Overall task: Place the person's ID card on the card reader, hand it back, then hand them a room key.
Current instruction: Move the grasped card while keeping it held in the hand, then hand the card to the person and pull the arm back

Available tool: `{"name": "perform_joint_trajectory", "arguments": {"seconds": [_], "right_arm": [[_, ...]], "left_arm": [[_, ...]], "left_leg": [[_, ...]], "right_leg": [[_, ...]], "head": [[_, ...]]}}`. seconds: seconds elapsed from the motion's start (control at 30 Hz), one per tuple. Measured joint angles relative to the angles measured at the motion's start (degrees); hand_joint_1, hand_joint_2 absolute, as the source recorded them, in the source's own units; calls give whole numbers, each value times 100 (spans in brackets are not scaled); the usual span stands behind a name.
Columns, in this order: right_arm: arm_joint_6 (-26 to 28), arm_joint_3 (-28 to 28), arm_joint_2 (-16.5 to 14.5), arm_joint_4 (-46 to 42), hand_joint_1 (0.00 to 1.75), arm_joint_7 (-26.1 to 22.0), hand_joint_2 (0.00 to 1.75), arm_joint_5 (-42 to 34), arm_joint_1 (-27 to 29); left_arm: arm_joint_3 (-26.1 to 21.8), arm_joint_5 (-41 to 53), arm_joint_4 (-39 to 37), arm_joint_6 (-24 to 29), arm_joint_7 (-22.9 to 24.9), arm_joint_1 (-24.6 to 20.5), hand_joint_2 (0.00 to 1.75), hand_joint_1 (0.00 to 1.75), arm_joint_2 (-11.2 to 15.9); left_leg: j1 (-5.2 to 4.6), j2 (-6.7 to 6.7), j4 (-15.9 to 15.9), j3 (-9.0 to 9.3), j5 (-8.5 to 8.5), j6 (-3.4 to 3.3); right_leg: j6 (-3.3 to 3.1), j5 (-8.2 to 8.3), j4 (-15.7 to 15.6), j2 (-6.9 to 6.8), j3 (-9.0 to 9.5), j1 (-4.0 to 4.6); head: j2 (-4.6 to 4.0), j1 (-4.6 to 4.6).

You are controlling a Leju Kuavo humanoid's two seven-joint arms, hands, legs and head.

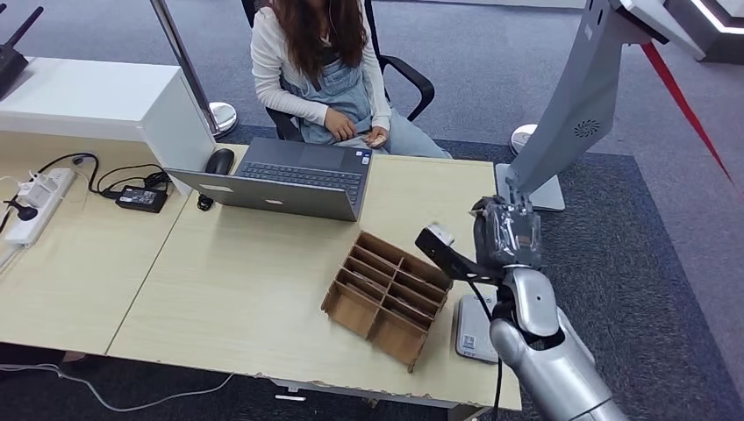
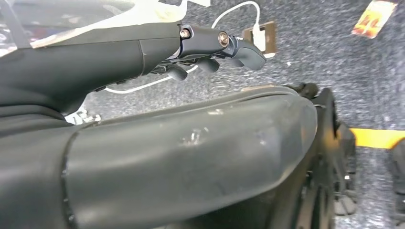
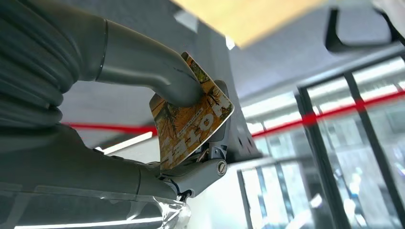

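The room key [image 3: 191,119], an orange printed card reading "HOTEL", is being pinched in the right hand [image 3: 157,124]: the thick grey thumb [image 3: 143,71] is pressing on its printed face while the darker fingers [image 3: 210,169] are backing it from behind. In the head view that right hand [image 1: 491,237] is being held up above the right end of the worktop [image 1: 219,281], with the silver forearm rising under it.

Just below and beside the hand, toward the robot, a pale card reader [image 1: 469,331] is lying flat near the worktop's edge, partly hidden by the arm. Just to the hand's left a brown cardboard organiser [image 1: 386,294] with rows of narrow slots is sitting on the worktop. I cannot tell whether any cards are in it.

Further off, ahead and left of the hand, an open grey laptop [image 1: 289,180] is standing with a black mouse [image 1: 219,161] beside it. Beyond the laptop a person [image 1: 320,70] is sitting in a black chair, holding something small near their lap; I cannot tell what it is. Far to the left a white power strip [image 1: 39,202] and a black adapter [image 1: 140,197] are lying with cables on the adjoining desk.

The left hand [image 2: 210,47] is hanging over grey carpet, its dark fingers held open with nothing in them.
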State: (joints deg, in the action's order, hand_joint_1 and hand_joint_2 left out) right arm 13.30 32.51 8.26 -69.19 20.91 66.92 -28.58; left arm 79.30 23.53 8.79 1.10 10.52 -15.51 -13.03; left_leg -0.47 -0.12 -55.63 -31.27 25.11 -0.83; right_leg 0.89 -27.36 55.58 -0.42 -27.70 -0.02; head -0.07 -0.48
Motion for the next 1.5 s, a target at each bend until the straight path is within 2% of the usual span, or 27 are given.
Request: {"name": "perform_joint_trajectory", "arguments": {"seconds": [0.13, 0.3, 0.47, 0.67, 0.83, 1.0, 1.13, 1.27, 1.5], "right_arm": [[-337, 27, -24, -525, 175, 13, 175, 220, -453], [-330, 117, -141, -851, 175, -56, 175, 265, -766], [-363, 331, -564, -812, 175, -220, 175, -405, -1323], [-243, 512, -1100, -419, 175, -381, 175, -1133, -1929], [289, 606, -1679, 392, 175, -775, 175, -1835, -2331], [472, 658, -2152, 1085, 175, -928, 175, -2064, -2504], [539, 715, -2428, 1490, 175, -1040, 175, -2491, -2573], [829, 945, -2633, 1836, 175, -1063, 175, -3386, -2657], [1254, 1421, -2803, 2270, 175, -1327, 175, -4613, -2686]], "left_arm": [[-1, -36, 0, 50, -126, 5, 0, 0, -3], [-3, -93, 0, 29, -248, 10, 0, 0, -7], [-15, -179, 0, -91, -425, 17, 0, 0, -14], [-22, -191, 0, -210, -508, 19, 0, 0, -15], [-22, -164, 0, -290, -536, 18, 0, 0, -17], [-23, -154, 0, -303, -545, 17, 0, 0, -19], [-25, -175, 0, -312, -567, 18, 0, 0, -19], [-26, -204, 0, -329, -584, 18, 0, 0, -19], [-35, -261, 0, -352, -560, 20, 0, 0, -19]], "left_leg": [[3, -2, 0, -1, -1, 0], [4, -2, 1, -7, -1, 0], [4, -2, 2, -16, -5, 5], [10, -9, 2, -22, -8, 9], [11, -10, 2, -23, -9, 11], [12, -10, 2, -24, -9, 12], [11, -9, 2, -24, -9, 12], [11, -10, 2, -24, -9, 12], [11, -9, 2, -24, -10, 12]], "right_leg": [[0, 0, 0, -1, 1, 0], [-1, 0, 3, 0, -1, 5], [-3, 2, 8, -1, -14, 7], [-4, 2, 10, -6, -17, 10], [-5, 2, 10, -6, -19, 11], [-5, 2, 10, -7, -20, 11], [-5, 2, 10, -7, -20, 11], [-5, 2, 10, -7, -20, 11], [-5, 2, 9, -7, -21, 11]], "head": [[0, 0], [0, 0], [0, 2], [0, 2], [0, 1], [0, 1], [0, 1], [0, 1], [0, 1]]}}
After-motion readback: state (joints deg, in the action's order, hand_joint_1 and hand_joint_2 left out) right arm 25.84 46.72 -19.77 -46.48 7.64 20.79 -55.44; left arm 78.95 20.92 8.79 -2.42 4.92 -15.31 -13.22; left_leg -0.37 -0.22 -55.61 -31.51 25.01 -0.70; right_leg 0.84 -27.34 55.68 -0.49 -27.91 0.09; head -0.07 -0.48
